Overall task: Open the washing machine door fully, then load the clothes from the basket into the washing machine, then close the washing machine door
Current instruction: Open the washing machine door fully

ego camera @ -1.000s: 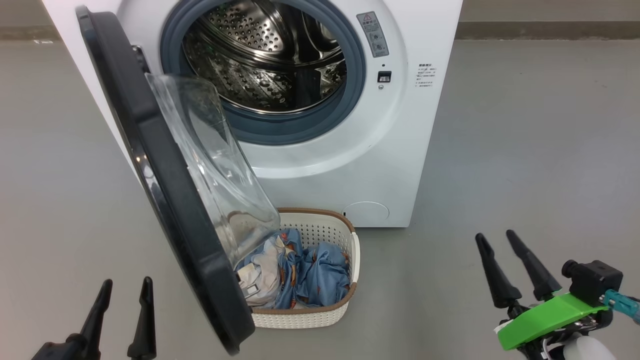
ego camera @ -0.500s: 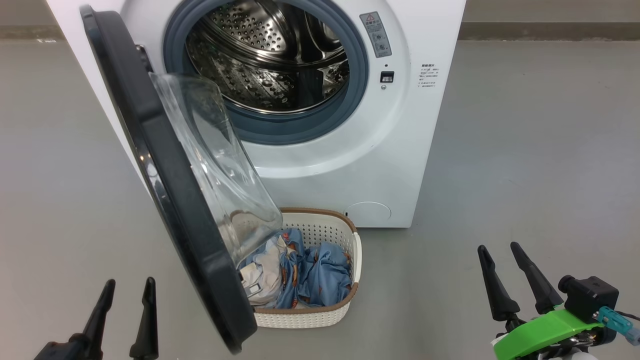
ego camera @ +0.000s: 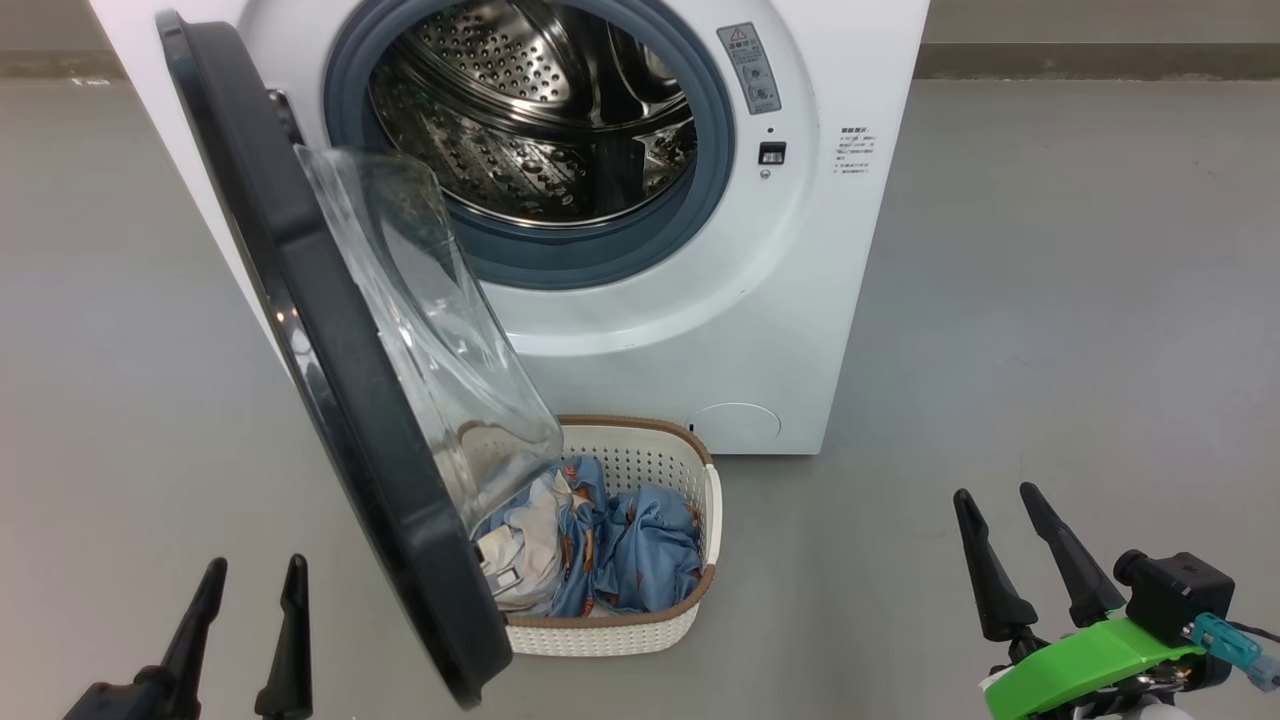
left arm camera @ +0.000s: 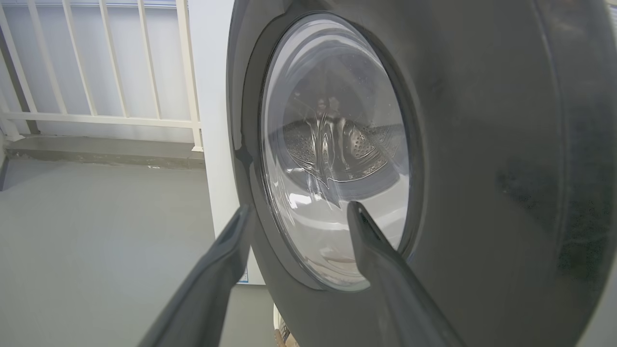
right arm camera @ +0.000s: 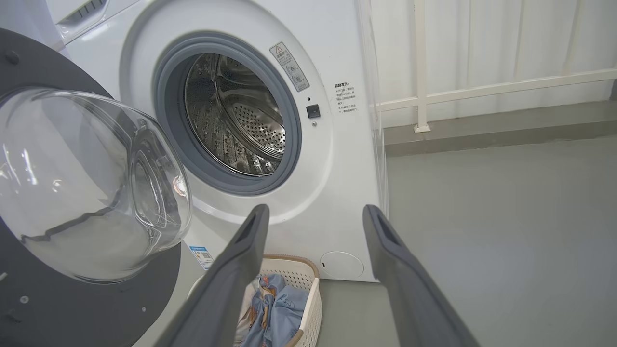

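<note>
We face the washing machine [ego camera: 700, 330] with the washing machine door [ego camera: 340, 400] swung out on its hinge to our left. Its clear glass bowl hangs over the near-left part of the basket [ego camera: 640, 630]. The basket sits on the grey floor [ego camera: 1050, 300] just in front of the machine's base, below the open steel drum [ego camera: 540, 110]. The clothes [ego camera: 630, 550], light blue with small orange-brown figures and a patch of cream lining, lie heaped inside it. Our left gripper [ego camera: 255, 565] hovers low beside the door's outer face, its two dark fingers spread wide and holding nothing. Our right gripper [ego camera: 994, 492] hangs well to the right of the basket, fingers likewise parted wide and empty.
</note>
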Robot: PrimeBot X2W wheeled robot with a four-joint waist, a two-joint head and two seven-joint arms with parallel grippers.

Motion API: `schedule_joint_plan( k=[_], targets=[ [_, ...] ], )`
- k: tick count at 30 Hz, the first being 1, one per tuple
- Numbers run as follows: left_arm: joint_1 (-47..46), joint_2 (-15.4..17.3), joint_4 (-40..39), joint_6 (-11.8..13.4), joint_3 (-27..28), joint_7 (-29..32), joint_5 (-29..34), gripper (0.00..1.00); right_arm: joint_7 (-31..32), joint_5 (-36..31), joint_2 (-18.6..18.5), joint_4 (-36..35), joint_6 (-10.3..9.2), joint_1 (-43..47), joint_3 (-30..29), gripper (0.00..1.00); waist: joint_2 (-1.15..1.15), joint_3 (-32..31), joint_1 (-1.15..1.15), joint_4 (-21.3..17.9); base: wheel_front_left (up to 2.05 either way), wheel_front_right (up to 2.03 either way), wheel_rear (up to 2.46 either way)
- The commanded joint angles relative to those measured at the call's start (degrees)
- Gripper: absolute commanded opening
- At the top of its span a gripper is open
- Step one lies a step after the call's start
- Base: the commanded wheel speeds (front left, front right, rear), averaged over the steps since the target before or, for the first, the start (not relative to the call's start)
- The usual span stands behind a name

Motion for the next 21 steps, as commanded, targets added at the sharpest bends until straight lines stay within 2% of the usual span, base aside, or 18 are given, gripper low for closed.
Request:
schedule_joint_plan(
  k=[1,21],
  targets=[
    [-1.70,1.18,-1.47,-0.17,1.89,-0.47,-0.06,1.00,-0.70,-0.46,-0.14,-1.24,0.09,-0.17,1.33,1.00,0.00,0.00,0.00,-0.01,0.00,0.00,0.00],
    [-2.10,0.70,-1.27,-0.18,1.91,-0.47,0.02,1.00,-0.70,-0.71,0.01,-0.93,0.09,-0.39,1.21,1.00,0.00,-0.22,0.00,0.09,0.00,0.00,0.00]
  ],
)
